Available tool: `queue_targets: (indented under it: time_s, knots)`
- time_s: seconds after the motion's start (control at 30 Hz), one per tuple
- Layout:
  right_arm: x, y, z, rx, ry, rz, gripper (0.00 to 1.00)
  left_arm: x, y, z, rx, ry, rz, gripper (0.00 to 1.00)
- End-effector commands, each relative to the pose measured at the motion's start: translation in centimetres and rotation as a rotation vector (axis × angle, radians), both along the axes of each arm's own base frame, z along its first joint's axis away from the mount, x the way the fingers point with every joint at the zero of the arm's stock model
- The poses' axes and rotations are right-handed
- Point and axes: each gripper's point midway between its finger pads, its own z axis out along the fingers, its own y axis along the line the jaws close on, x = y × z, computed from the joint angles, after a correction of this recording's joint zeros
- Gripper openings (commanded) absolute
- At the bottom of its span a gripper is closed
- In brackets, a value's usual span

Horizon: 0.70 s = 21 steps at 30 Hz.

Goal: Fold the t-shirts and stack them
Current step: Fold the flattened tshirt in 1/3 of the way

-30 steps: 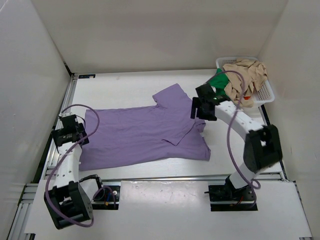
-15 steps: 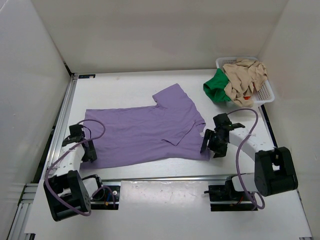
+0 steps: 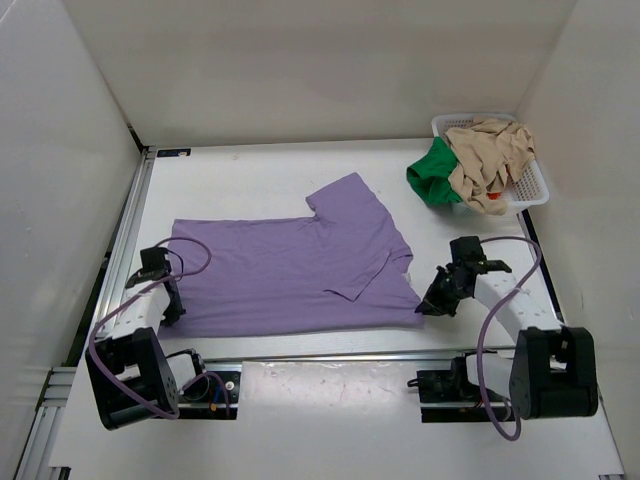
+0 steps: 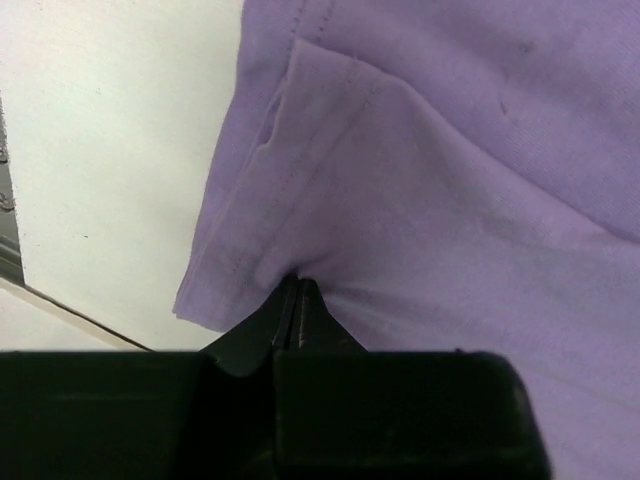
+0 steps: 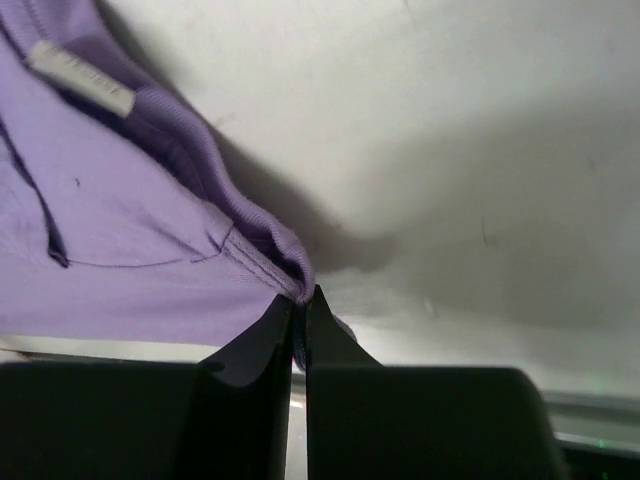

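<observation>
Risked losing a corner, or bunching the cloth on lifting, given only thin edge bites from left and right jaws, both clamped shut on the lavender t-shirt at its lower-left and lower-right corners. Lay mid-frame on the tabletop, spread nearly flat, one sleeve creased over at right.

Far table open; basket heaped with t-shirts blocks far-right corner.
</observation>
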Motion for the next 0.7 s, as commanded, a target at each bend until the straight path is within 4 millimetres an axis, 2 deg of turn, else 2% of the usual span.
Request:
queue_targets:
  time_s: [0.0, 0.03, 0.07, 0.13, 0.17, 0.27, 0.33, 0.4, 0.43, 0.5, 0.53, 0.57, 0.63, 0.67]
  knots:
    - [-2.5, -2.3, 0.0, -0.111, 0.081, -0.063, 0.00, 0.2, 2.0, 0.9, 0.100, 0.008, 0.035, 0.10]
    - [-2.9, -1.9, 0.0, -0.087, 0.087, -0.067, 0.00, 0.2, 2.0, 0.9, 0.100, 0.007, 0.035, 0.13]
    - [-3.4, -1.6, -0.3, -0.073, 0.108, -0.076, 0.00, 0.1, 2.2, 1.0, 0.114, 0.012, 0.039, 0.21]
    - [-4.9, -1.6, -1.6, -0.067, 0.150, -0.082, 0.03, 0.0, 2.4, 1.1, 0.128, 0.016, 0.044, 0.30]
    - [-5.1, -1.6, -1.9, -0.065, 0.157, -0.094, 0.05, -0.2, 2.7, 1.3, 0.146, 0.022, 0.051, 0.41]
    - [-5.3, -1.5, -2.8, -0.063, 0.157, -0.104, 0.08, 0.2, 3.4, 2.2, 0.187, 0.004, 0.065, 0.59]
    - [-5.4, -1.5, -3.2, -0.062, 0.166, -0.114, 0.11, 1.3, 4.6, 4.5, 0.252, -0.055, 0.091, 0.75]
    - [-5.6, -1.1, -3.3, -0.045, 0.178, -0.092, 0.11, 2.9, 5.1, 7.3, 0.322, -0.132, 0.088, 0.81]
    - [-5.6, -1.1, -3.3, -0.045, 0.178, -0.092, 0.11, 4.9, 5.4, 10.1, 0.351, -0.215, 0.085, 0.83]
    - [-5.4, -1.1, -3.3, -0.044, 0.169, -0.092, 0.11, 7.7, 4.6, 13.9, 0.370, -0.328, 0.045, 0.83]
    - [-5.4, -1.1, -3.3, -0.044, 0.169, -0.092, 0.11, 9.3, 3.7, 15.7, 0.371, -0.386, 0.011, 0.83]
    - [-5.4, -1.1, -3.3, -0.044, 0.169, -0.092, 0.11, 12.0, 0.7, 19.1, 0.354, -0.489, -0.091, 0.83]
    - [-5.5, -1.1, -3.4, -0.045, 0.178, -0.092, 0.11, 14.7, -3.5, 21.0, 0.335, -0.541, -0.222, 0.83]
    - [-5.3, -1.1, -3.4, -0.044, 0.169, -0.092, 0.11, 16.3, -8.6, 22.8, 0.300, -0.603, -0.364, 0.83]
